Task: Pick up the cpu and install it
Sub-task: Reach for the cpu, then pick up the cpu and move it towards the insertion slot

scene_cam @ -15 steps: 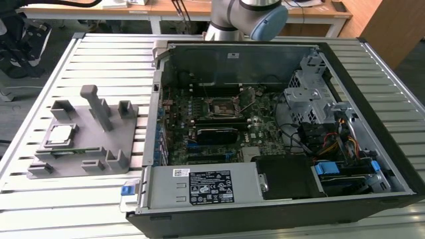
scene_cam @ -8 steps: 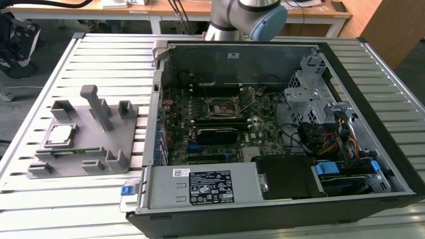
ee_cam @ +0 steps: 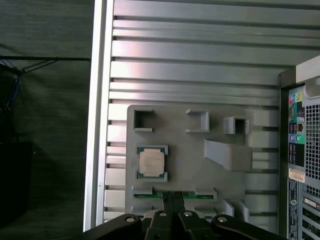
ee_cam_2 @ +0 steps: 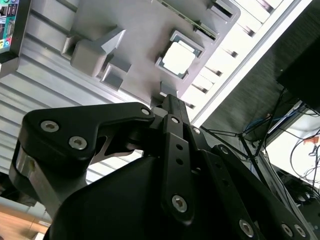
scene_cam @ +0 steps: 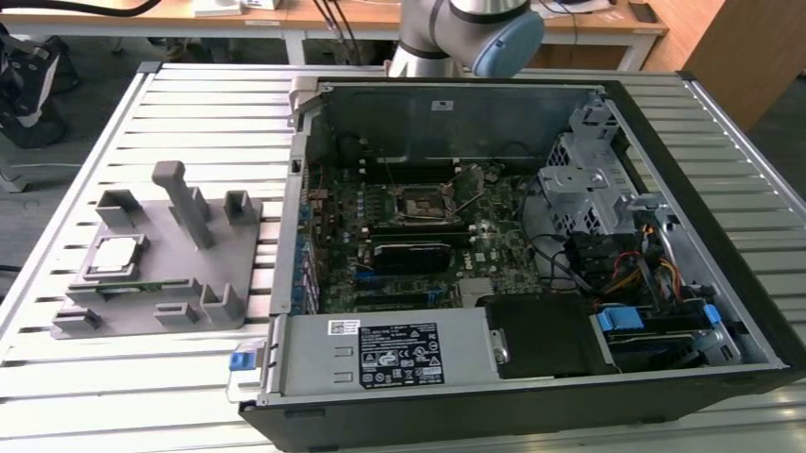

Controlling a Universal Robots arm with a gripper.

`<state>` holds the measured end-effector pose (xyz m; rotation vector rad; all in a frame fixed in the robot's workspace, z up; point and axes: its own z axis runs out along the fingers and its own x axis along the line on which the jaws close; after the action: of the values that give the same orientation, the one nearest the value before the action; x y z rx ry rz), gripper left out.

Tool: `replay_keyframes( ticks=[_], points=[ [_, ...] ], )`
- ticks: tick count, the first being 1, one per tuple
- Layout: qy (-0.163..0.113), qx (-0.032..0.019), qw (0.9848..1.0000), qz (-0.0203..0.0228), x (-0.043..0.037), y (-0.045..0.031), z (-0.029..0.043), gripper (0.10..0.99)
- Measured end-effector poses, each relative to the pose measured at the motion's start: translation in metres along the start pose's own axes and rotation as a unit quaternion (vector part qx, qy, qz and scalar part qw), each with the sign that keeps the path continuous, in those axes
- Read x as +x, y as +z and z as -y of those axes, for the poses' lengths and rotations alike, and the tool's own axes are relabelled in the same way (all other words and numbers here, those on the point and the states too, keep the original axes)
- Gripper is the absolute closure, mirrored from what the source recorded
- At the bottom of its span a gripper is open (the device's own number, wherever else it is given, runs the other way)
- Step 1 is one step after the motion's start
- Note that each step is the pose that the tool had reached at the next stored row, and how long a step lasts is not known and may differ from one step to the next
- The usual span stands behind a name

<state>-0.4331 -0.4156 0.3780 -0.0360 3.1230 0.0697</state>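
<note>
Slatted metal table (scene_cam: 189,113) spans the exterior view. At the exterior view's left, a grey holder (scene_cam: 189,283) carries the cpu (scene_cam: 116,253), which lies flat in its square seat at the frame's middle left. In the first wrist view the gripper (ee_cam: 172,195) hangs above that holder with its fingers pressed together, gripping nothing and apart from the cpu. Further right, the open computer case (scene_cam: 454,109) shows a socket (scene_cam: 422,203) that appears empty near frame centre. By this, both pickup and installation remain undone.
</note>
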Motion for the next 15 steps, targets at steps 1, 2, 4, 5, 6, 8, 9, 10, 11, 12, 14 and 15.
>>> replay_keyframes(
  ticks=[1,2,4,5,6,8,9,10,11,12,14,15],
  points=[
    [0.000,0.0000,1.0000,-0.0002,0.0011,0.0000,0.0000,0.980],
    [0.000,0.0000,1.0000,-0.0002,0.0024,0.0001,0.0000,0.980],
    [0.000,0.0000,1.0000,-0.0004,0.0053,0.0002,-0.0001,0.980],
    [0.000,0.0000,1.0000,-0.0004,0.0069,0.0002,-0.0001,0.980],
    [0.000,0.0000,1.0000,-0.0005,0.0080,0.0002,-0.0002,0.980],
    [0.000,0.0000,1.0000,-0.0006,0.0100,0.0002,-0.0002,0.980],
    [0.000,0.0000,1.0000,-0.0006,0.0111,0.0003,-0.0002,0.980],
    [0.000,0.0000,1.0000,-0.0007,0.0121,0.0003,-0.0002,0.980],
    [0.000,0.0000,1.0000,-0.0008,0.0131,0.0003,-0.0002,0.980],
    [0.000,0.0000,1.0000,-0.0008,0.0140,0.0004,-0.0003,0.980],
    [0.000,0.0000,1.0000,-0.0009,0.0157,0.0004,-0.0003,0.980],
    [0.000,-0.0001,1.0000,-0.0011,0.0166,0.0006,-0.0003,0.980]
  ],
)
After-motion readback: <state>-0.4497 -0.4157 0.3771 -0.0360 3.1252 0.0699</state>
